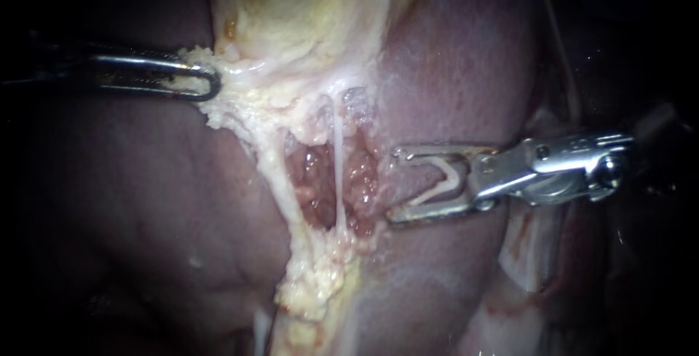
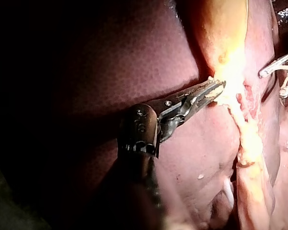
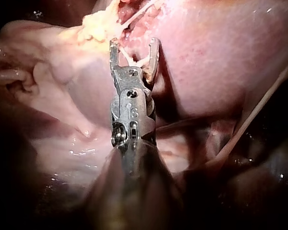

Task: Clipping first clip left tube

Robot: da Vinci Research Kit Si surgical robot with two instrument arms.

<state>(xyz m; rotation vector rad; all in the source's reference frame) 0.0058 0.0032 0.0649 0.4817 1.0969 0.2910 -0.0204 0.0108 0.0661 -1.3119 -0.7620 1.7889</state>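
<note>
**Clip-loaded jaws waited beside the opened window, short of the left tube**

Dark red liver (image 1: pixel 145 203) filled the background on every side, with the pale yellow gallbladder (image 1: pixel 306 6) lying over it at the top of the endoscope view. From the gallbladder's lower edge, crumbly yellow fatty tissue (image 1: pixel 218 112) trailed downward around an opened, raw red window.

The left instrument (image 1: pixel 210 83) came in level from the left. Its jaws were clenched on the fatty tissue just under the gallbladder; the left wrist view showed the same grip (image 2: pixel 216 88).

Two strands crossed the window. The left tube (image 1: pixel 273 178) was the thicker, yellowish one, slanting down along the window's left border. A thin white tube (image 1: pixel 339 174) ran nearly straight down the middle.

The right instrument (image 1: pixel 395 185) reached in from the right with its jaws spread wide. A pale V-shaped clip (image 1: pixel 437 191) sat between them, touching both. The jaw tips lay at the window's right border, just beside the thin white tube and apart from the left tube. Neither tube lay between the jaws. In the right wrist view the spread jaws (image 3: pixel 134 45) pointed at the window with the clip (image 3: pixel 139 61) seated deep in the fork.
</note>
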